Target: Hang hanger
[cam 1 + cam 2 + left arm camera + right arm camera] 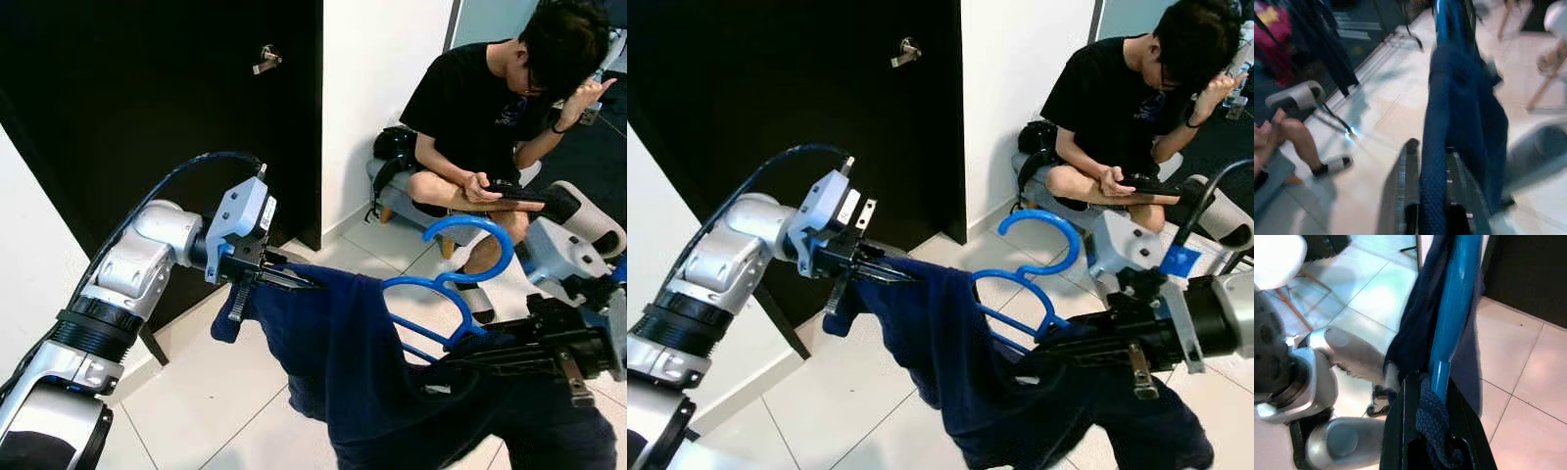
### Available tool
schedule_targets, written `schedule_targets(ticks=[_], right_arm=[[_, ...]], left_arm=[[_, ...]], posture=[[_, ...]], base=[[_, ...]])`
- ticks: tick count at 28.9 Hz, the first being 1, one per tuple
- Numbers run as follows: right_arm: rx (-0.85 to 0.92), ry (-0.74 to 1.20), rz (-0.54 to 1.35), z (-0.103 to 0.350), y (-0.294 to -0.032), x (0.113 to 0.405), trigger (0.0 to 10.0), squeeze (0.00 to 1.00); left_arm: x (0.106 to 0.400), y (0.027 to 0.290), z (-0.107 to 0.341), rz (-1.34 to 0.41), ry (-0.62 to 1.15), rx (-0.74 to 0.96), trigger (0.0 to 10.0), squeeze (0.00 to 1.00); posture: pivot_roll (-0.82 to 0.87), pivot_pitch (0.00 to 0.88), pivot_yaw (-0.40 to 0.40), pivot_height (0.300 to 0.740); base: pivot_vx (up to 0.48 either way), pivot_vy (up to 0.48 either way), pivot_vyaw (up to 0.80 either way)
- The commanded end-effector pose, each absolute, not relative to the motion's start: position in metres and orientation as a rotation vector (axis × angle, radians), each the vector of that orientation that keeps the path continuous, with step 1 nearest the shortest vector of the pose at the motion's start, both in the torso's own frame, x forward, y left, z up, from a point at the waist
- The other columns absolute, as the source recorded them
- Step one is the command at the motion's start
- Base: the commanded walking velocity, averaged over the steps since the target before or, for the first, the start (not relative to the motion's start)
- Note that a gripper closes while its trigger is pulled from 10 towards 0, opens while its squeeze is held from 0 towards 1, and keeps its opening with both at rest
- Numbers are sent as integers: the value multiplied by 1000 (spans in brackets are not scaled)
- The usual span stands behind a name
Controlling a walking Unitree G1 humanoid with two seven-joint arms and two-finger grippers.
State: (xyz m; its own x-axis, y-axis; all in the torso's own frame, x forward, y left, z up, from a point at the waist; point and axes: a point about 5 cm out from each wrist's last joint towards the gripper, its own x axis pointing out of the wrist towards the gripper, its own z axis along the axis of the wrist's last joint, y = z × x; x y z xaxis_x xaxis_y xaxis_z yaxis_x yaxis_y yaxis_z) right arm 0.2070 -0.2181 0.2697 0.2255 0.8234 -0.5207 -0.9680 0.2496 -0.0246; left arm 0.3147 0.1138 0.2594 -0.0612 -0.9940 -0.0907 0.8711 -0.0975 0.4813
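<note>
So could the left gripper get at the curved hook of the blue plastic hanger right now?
Probably not yet: the left gripper is partly open around the dark navy garment, so it isn't free. The path to the blue hanger's hook looks open otherwise.

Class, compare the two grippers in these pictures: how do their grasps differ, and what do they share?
The left gripper is partly open around only the navy garment at one end, while the right gripper clamps cloth and the blue hanger together. The left gripper sits higher, near the black door; the right gripper sits lower, toward the seated person. Only the right is shut, but both have the same garment between their fingers.
</note>
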Motion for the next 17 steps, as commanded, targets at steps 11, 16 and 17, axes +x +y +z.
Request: schedule_targets(ticks=[11, 16, 17], right_arm=[[-335, 425, 1222, 257, -217, 208, 0, 0], [-306, 445, 1084, 246, -229, 215, 0, 0], [-261, 470, 933, 231, -240, 223, 0, 0]], left_arm=[[316, 130, 262, -1564, -341, 397, 10000, 1000], [329, 154, 265, -1412, -332, 377, 10000, 1000], [340, 174, 263, -1255, -328, 333, 10000, 1000]], posture=[[-129, 9, 23, 740], [-125, 8, 21, 740], [-118, 3, 16, 740]], base=[[0, 0, 0], [0, 0, 0], [0, 0, 0]])
